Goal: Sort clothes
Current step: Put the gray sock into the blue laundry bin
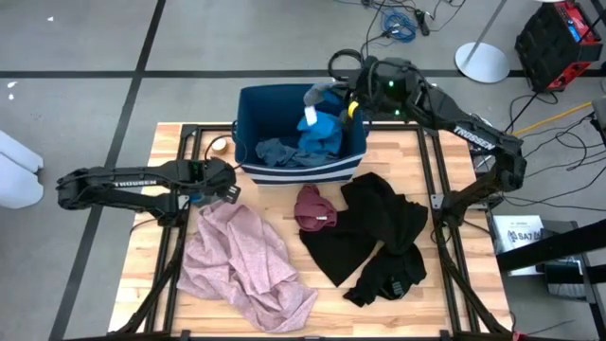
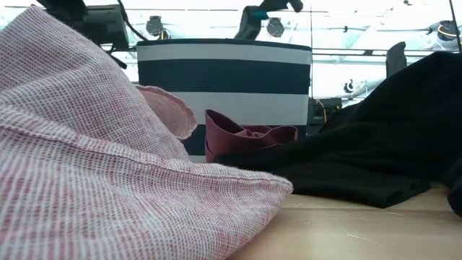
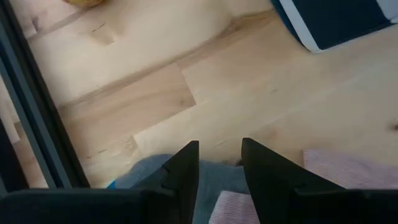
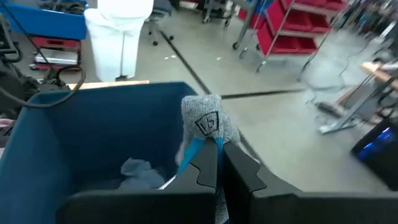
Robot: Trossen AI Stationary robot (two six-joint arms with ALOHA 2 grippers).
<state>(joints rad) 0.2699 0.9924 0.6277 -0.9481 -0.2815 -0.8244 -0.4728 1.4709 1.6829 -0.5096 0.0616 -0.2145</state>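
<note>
A dark blue bin (image 1: 251,104) with a white-striped base stands at the table's far middle, with teal (image 1: 324,133) and grey-blue (image 1: 279,152) clothes inside. Above it my right gripper (image 4: 221,158) is shut on a small grey knit piece (image 1: 312,102). A pale pink garment (image 1: 246,260) lies spread at the near left. At its far left corner my left gripper (image 3: 221,165) points steeply down, with a grey-blue piece (image 3: 146,180) below it. A maroon piece (image 1: 312,208) and black garments (image 1: 369,227) lie right of the middle. My left gripper is part open and empty, with the grey-blue piece below its two fingers. The fingers come from above, slanting down. Cloth spreads out past one finger. My right gripper pinches the grey knit piece low down, where a teal strip (image 4: 194,152) shows beside the fingers. The fingers come nearly level from the table's right. The piece's grey end (image 4: 208,121) sticks up past the fingertips, clear of the bin (image 4: 93,137).
A tape roll (image 1: 220,145) lies on the table left of the bin. Black frame rails (image 1: 185,227) run along the table's left and right sides. Bare wood (image 3: 186,81) shows between my left gripper and the bin. A smaller black heap (image 1: 388,275) sits near the front right.
</note>
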